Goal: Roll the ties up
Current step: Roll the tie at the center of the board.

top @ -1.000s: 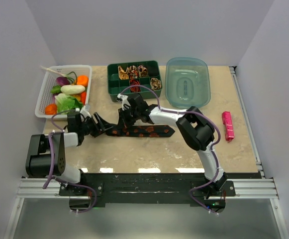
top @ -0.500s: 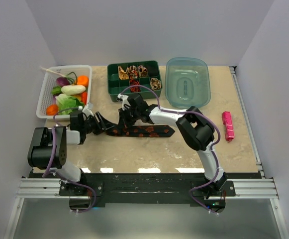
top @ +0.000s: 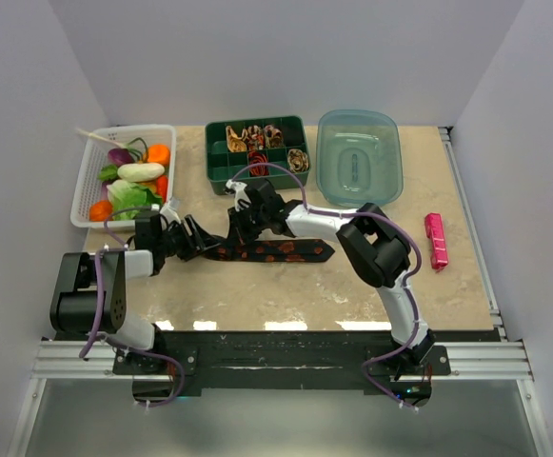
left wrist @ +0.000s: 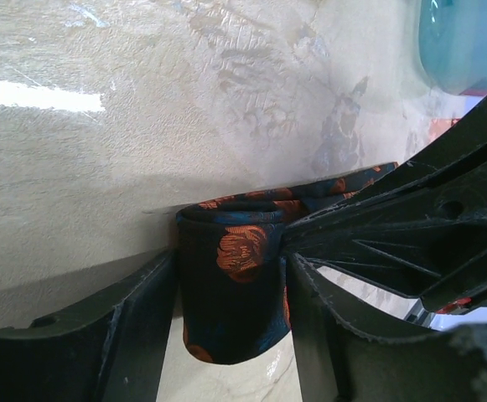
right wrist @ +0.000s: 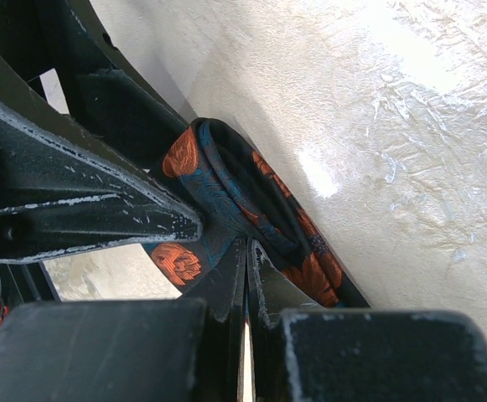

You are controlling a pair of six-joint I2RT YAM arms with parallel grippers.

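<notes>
Tie [top: 281, 251] lies crosswise, rolled end pointing left.

L arm's elbow [top: 88, 290] has dropped back down & left vs 0.5 s ago, approx. where it sat 1 s ago. Its purple cable [top: 98, 305] shifted w/ it. L gripper [top: 207, 248] is a touch further right than 1 s ago, closer in on tie [top: 276, 250] end.
</notes>
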